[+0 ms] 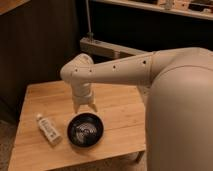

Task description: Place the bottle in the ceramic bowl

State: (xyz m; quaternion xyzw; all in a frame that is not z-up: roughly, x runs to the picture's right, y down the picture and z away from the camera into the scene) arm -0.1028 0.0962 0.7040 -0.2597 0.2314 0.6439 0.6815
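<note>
The bottle (48,129), small and whitish with a white cap, lies on its side on the wooden table (120,112) near the front left. Just to its right sits the ceramic bowl (85,130), black, shallow and round, with pale rings inside and nothing in it. My gripper (85,107) points straight down over the bowl's far rim, well above the tabletop. Its two fingers stand apart, open, with nothing between them. The bottle is to the lower left of the gripper, untouched.
My thick white arm (165,85) reaches in from the right. Behind the table are a dark wall and a pale metal rail (107,48). The table's front edge runs close below the bowl.
</note>
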